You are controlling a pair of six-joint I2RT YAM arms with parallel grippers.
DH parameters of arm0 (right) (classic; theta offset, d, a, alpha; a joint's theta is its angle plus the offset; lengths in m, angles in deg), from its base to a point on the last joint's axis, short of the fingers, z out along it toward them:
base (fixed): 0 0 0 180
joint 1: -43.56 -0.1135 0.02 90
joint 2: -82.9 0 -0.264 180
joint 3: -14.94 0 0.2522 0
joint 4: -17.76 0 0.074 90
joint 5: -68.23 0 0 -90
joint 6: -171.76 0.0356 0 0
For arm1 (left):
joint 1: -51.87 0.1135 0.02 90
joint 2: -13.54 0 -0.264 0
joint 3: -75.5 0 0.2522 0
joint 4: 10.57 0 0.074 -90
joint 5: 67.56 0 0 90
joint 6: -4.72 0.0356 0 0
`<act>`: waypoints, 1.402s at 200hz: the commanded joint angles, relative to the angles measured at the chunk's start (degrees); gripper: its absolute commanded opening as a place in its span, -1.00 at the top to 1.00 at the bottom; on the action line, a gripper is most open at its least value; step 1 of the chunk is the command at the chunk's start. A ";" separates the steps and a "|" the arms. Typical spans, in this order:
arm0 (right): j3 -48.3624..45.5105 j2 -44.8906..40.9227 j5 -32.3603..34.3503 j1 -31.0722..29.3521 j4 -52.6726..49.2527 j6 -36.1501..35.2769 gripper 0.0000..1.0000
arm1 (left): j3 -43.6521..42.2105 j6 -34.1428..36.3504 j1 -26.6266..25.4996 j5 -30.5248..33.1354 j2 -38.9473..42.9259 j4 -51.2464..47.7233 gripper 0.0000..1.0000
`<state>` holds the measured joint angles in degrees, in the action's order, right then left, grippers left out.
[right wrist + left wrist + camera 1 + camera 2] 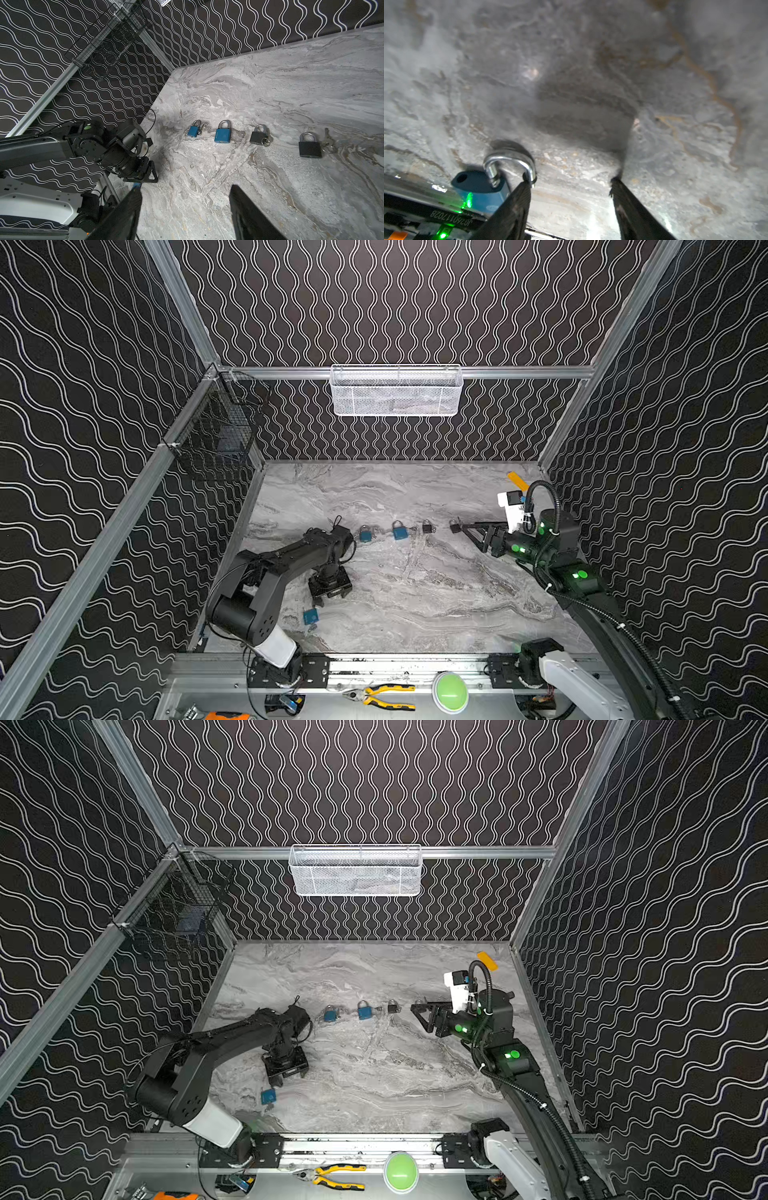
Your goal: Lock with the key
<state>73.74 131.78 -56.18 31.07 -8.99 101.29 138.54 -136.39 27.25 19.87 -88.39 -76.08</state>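
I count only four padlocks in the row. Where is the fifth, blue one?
In a top view the lone blue padlock lies near the table's front left, apart from the row, just beside the left gripper.

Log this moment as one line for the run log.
left gripper: open, beside blue padlock | shackle: swung open | right gripper: open, empty

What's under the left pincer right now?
Under the left pincer, between its tips, only bare marble table shows. The blue padlock lies just outside one tip, shackle open. Its keyhole end is hidden.
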 commanded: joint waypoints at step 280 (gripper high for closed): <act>-4.17 3.09 -9.06 -1.64 4.04 3.80 -0.33 | -17.23 -24.96 -8.03 12.50 30.59 1.60 -0.52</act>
<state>69.26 135.59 -64.93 29.47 -4.71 106.03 120.66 -161.55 17.98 32.26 -56.24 -76.19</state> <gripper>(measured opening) 0.665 0.764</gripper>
